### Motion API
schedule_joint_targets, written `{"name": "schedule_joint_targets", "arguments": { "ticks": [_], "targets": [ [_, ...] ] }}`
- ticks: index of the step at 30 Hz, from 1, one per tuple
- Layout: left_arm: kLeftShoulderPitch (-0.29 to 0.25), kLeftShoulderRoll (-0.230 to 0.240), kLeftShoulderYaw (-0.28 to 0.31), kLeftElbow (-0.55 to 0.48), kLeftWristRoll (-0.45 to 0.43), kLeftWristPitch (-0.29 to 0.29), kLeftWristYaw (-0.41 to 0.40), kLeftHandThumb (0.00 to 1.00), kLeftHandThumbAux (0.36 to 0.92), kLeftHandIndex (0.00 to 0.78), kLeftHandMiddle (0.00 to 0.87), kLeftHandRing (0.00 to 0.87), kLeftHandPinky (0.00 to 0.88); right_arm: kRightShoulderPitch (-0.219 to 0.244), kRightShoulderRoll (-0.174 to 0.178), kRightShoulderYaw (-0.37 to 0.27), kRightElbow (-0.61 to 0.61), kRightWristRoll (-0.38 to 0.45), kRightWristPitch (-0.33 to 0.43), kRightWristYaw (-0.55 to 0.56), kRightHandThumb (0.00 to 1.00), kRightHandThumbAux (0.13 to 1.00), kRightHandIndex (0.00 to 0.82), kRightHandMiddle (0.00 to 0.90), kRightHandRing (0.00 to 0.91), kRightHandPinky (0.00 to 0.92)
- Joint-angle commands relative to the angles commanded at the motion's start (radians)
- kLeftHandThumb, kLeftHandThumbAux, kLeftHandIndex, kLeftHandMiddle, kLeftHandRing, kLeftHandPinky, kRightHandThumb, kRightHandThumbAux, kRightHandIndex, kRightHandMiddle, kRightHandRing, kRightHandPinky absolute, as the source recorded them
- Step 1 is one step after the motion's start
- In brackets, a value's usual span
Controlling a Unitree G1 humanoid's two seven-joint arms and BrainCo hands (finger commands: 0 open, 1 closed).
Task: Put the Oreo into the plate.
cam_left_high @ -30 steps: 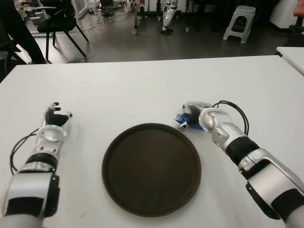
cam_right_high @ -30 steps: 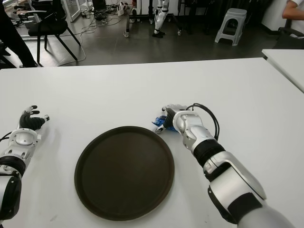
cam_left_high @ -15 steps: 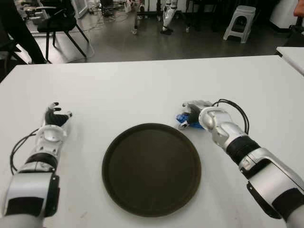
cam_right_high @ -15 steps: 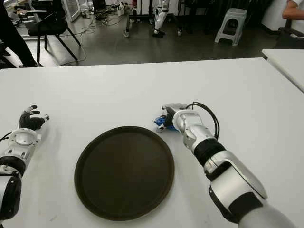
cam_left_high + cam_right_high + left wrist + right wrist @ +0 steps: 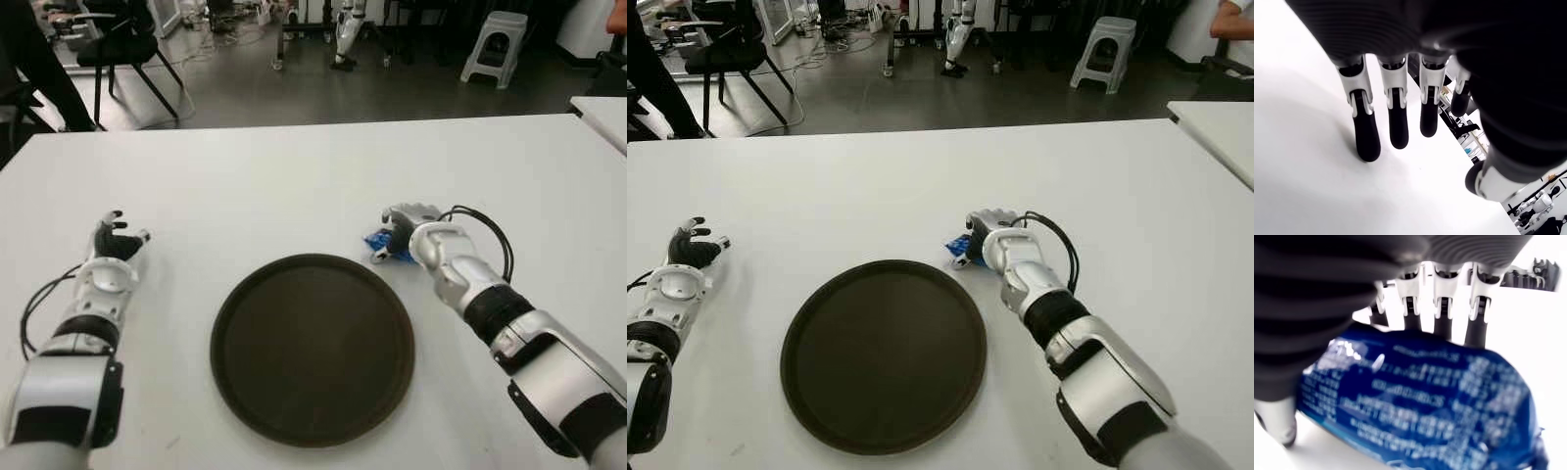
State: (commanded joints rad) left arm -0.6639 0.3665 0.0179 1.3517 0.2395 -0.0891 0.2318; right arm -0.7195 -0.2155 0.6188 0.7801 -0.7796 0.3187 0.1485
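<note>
The Oreo is a small blue packet (image 5: 378, 244) on the white table (image 5: 294, 186), just beyond the upper right rim of the round dark brown plate (image 5: 313, 348). My right hand (image 5: 409, 220) sits over it from the right. In the right wrist view the Oreo packet (image 5: 1420, 396) fills the palm, with the fingers (image 5: 1442, 316) behind it and the thumb (image 5: 1278, 423) clear of it to the left, so the hand is not yet shut on it. The plate holds nothing. My left hand (image 5: 113, 240) shows far left of the plate, its fingers (image 5: 1393, 122) relaxed and holding nothing.
A black cable (image 5: 485, 230) loops off my right forearm. Another white table's corner (image 5: 602, 113) shows at the far right. Beyond the table's far edge are chairs (image 5: 122, 44), a grey stool (image 5: 495, 44) and a person's legs (image 5: 29, 59).
My right hand has shifted slightly away from the plate, toward the far right, and the Oreo packet has moved with it. The left hand has not moved.
</note>
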Motion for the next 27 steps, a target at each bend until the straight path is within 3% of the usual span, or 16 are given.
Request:
{"name": "schedule_joint_targets", "arguments": {
  "ticks": [11, 16, 20, 27],
  "targets": [
    [0.000, 0.000, 0.015, -0.001, -0.014, -0.002, -0.015, 0.244, 0.716, 0.065, 0.169, 0.192, 0.201, 0.017, 0.001, -0.010, -0.032, 0.001, 0.010, -0.068, 0.000, 0.650, 0.361, 0.307, 0.344, 0.448],
    [0.000, 0.001, 0.021, 0.000, -0.017, 0.003, -0.020, 0.269, 0.717, 0.065, 0.167, 0.195, 0.199, 0.010, 0.000, -0.003, -0.035, -0.006, 0.023, -0.064, 0.000, 0.642, 0.338, 0.296, 0.340, 0.430],
    [-0.001, 0.001, 0.019, 0.000, -0.014, 0.004, -0.019, 0.266, 0.710, 0.069, 0.176, 0.203, 0.210, 0.008, 0.000, -0.006, -0.038, -0.003, 0.029, -0.061, 0.013, 0.676, 0.400, 0.405, 0.427, 0.508],
    [0.001, 0.001, 0.016, 0.000, -0.010, 0.001, -0.014, 0.281, 0.718, 0.070, 0.179, 0.205, 0.208, 0.009, -0.003, -0.015, -0.050, 0.007, 0.026, -0.059, 0.001, 0.660, 0.366, 0.329, 0.361, 0.434]
  ]
}}
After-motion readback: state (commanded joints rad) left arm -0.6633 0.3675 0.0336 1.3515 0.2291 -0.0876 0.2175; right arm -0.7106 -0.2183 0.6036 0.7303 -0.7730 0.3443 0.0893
